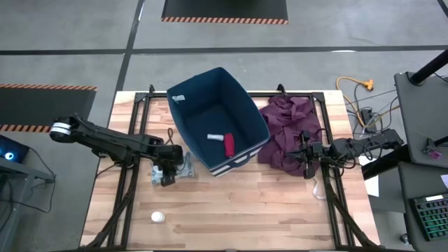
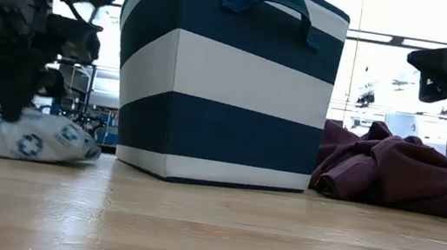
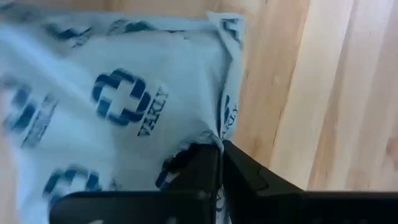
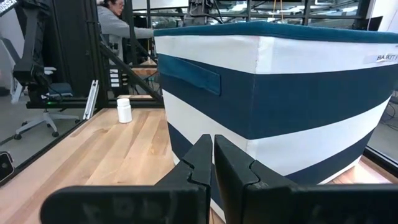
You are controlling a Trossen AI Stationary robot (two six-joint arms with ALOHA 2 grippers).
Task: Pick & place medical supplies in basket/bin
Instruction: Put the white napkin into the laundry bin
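The grey-white packet (image 1: 183,168) printed with blue crosses lies flat on the table left of the navy striped bin (image 1: 241,105). My left gripper (image 1: 166,175) stands over it, pointing down, shut on the packet (image 3: 124,93). The red roll (image 1: 229,145) and the small white cylinder (image 1: 213,137) lie on the bin's floor. The white round container (image 1: 158,218) stands on the table near its near edge, also in the right wrist view (image 4: 124,111). My right gripper (image 1: 304,157) hangs shut above the maroon cloth, facing the bin (image 4: 280,112). My left gripper pinches the packet's sealed side edge (image 3: 225,127) between its two fingers (image 3: 202,171). It comes from above, pointing down (image 2: 8,108). The packet (image 2: 37,138) rests flat on the table under it.
The maroon cloth (image 1: 290,133) is heaped right of the bin, touching its side. Bare wood lies in front of the bin toward the near edge. A person sits beyond the table in the right wrist view (image 4: 115,22). Cables lie off the table's right far corner (image 1: 357,94).
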